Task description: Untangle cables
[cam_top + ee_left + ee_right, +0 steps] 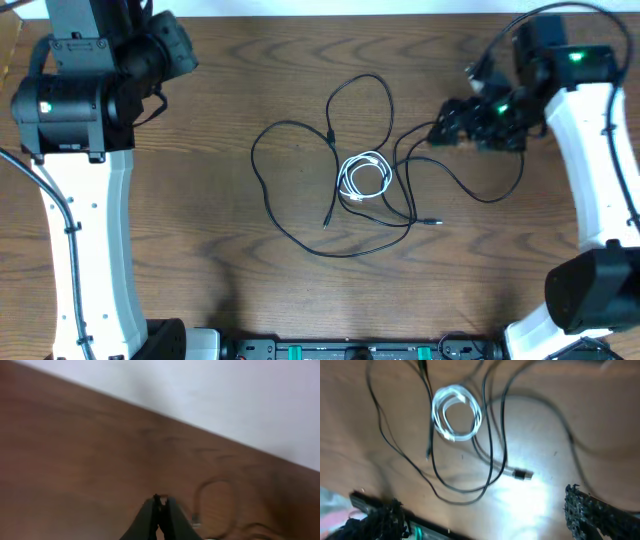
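Note:
A long black cable (290,215) lies in loose loops across the middle of the table, with one plug end (430,221) at the right. A small white cable coil (365,175) lies tangled within its loops. My right gripper (445,128) hovers above the table by the black cable's right strands, its jaws wide open and empty. Its wrist view shows the white coil (456,412), the black loops (490,460) and a plug (522,474). My left gripper (160,505) is shut and empty, raised at the table's far left (178,48), away from the cables.
The wooden table (200,260) runs to a white wall at the far edge. A dark equipment strip (350,350) lies along the near edge. The two white arm bases stand at the left (90,250) and right (600,200) sides.

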Motion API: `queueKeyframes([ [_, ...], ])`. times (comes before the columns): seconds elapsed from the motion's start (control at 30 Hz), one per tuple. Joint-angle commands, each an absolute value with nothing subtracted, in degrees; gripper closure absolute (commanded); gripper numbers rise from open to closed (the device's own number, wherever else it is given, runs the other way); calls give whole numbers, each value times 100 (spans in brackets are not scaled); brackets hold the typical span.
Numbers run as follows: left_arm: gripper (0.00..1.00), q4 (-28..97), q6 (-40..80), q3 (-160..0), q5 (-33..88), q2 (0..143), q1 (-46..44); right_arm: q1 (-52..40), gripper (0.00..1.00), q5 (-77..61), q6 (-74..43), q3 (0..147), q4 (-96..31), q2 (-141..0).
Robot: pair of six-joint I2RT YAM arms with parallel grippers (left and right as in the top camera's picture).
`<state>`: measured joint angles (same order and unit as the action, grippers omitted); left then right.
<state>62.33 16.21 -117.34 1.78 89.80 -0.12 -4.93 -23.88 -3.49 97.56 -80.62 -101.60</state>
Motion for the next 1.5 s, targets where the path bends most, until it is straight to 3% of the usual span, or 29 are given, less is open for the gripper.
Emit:
queueKeyframes([
  [0.0, 92, 6436, 1507, -11714, -823, 9008, -12, -816, 1, -2132, -624, 9225, -8005, -10141],
  [0.1, 92, 6556, 1509, -11596, -823, 9013, 10, -1031, 2, -2112, -825, 8637, -7669, -10141],
  [0.3, 92, 6556, 1577, -11299, -814, 9037, 8, -1361, 31, -2110, -1356, 7599, -6539, -10141],
  [0.43, 92, 6556, 1577, -11246, -799, 9037, 8, -1516, 43, -2110, -1765, 7041, -5760, -10141],
  [0.73, 91, 6556, 1772, -11218, -799, 9061, 8, -1831, 50, -1959, -2252, 6307, -4759, -10309],
  [1.1, 92, 6584, 1772, -11142, -799, 9129, 8, -1994, 71, -1962, -2344, 6287, -4217, -10462],
  [1.27, 92, 6595, 1787, -11142, -576, 9135, 8, -1992, 99, -2001, -2355, 6287, -4104, -10462],
  [1.47, 92, 6598, 1785, -11113, -399, 9137, 1, -1955, 99, -2418, -1975, 6790, -4300, -10433],
])
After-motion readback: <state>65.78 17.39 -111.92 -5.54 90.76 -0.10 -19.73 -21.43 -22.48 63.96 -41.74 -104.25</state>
